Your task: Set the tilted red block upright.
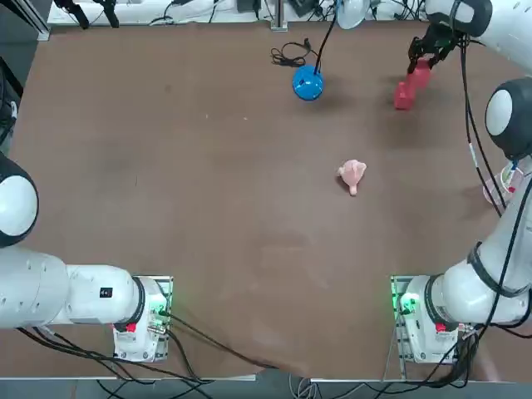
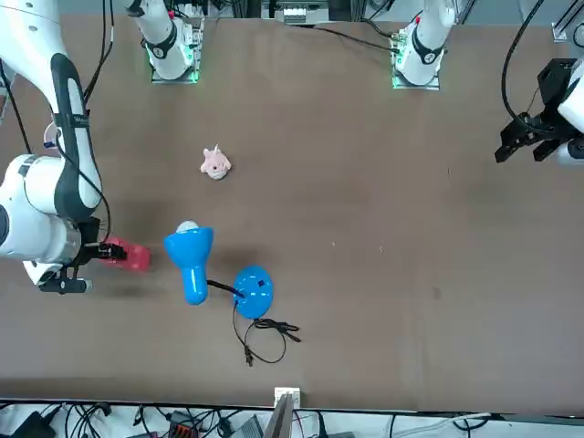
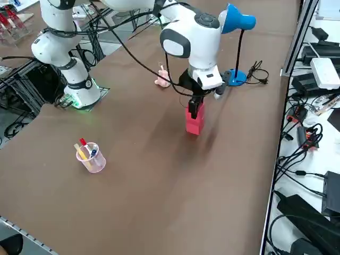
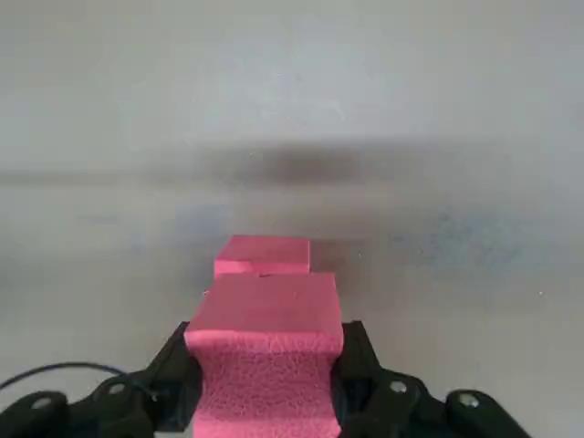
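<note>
The red block [image 3: 194,123] hangs close to upright over the far right part of the table, and its lower end is above the surface. My right gripper [image 3: 194,108] comes down from above and is shut on its upper end. In the top view the red block [image 1: 411,87] stretches out from under the gripper [image 1: 427,56]. In the front view the gripper [image 2: 99,252] holds the block [image 2: 130,257] beside the lamp. In the right wrist view the block [image 4: 265,315] fills the gap between both black fingers [image 4: 175,370].
A blue desk lamp [image 1: 307,83] with a black cable [image 1: 290,56] stands just left of the block. A pale pink lumpy object [image 1: 352,175] lies near the table's middle. A clear cup of pens [image 3: 91,156] sits by the right edge.
</note>
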You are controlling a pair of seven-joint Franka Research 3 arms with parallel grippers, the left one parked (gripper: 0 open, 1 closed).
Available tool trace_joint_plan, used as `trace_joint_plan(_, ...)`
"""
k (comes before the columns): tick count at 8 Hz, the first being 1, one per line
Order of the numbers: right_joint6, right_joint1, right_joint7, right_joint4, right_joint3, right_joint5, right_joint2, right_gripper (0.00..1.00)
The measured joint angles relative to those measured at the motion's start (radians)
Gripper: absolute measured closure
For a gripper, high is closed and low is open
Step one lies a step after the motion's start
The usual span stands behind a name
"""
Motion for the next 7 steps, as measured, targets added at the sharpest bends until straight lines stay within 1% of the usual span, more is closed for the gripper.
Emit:
trace_joint_plan(2,0.001,0.001,0.010,-0.001,0.003,0.000,0.005,0.28)
trace_joint_plan(5,0.012,0.003,0.081,-0.002,0.007,0.001,0.021,0.28)
trace_joint_plan(7,0.012,0.004,0.096,-0.002,0.007,0.001,0.022,0.28)
